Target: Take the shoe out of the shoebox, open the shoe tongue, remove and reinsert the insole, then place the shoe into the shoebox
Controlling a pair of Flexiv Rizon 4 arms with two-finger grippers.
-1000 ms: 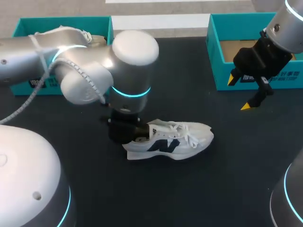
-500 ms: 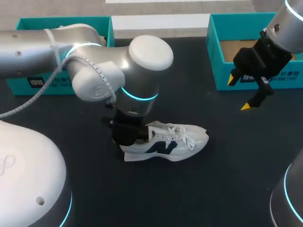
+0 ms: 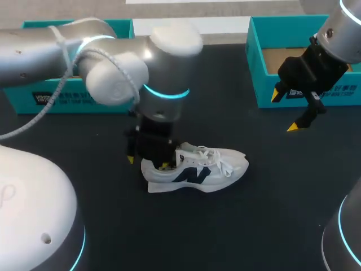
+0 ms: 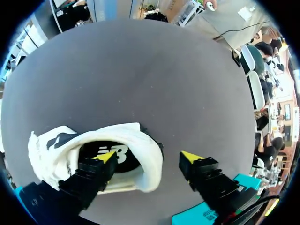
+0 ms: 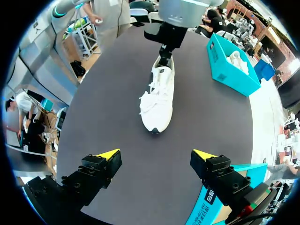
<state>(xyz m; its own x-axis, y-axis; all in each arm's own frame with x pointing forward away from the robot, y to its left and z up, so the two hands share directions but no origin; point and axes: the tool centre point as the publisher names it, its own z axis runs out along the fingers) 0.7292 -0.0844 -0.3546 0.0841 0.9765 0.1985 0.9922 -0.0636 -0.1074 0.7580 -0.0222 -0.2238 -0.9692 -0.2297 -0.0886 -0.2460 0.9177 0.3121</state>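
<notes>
A white sneaker (image 3: pixel 200 168) with a dark side logo lies on the black table, toe pointing right. My left gripper (image 3: pixel 148 163) stands over its heel, open. In the left wrist view one finger (image 4: pixel 96 171) is inside the sneaker's (image 4: pixel 61 143) opening above the dark insole (image 4: pixel 117 157). The other finger (image 4: pixel 201 171) is outside, clear of the heel wall. My right gripper (image 3: pixel 284 111) hangs open and empty in front of the right teal shoebox (image 3: pixel 293 90), far from the sneaker (image 5: pixel 157 96). In its own wrist view the right gripper (image 5: pixel 157 157) has nothing between its fingers.
A second teal box (image 3: pixel 51 96) stands at the back left, largely behind my left arm; the right wrist view shows a white shoe inside that teal box (image 5: pixel 232 70). The right shoebox has a brown cardboard floor (image 3: pixel 282 56).
My left gripper has opened off the sneaker's heel. The sneaker shifted slightly left and now rests on the table. The right arm has not moved.
</notes>
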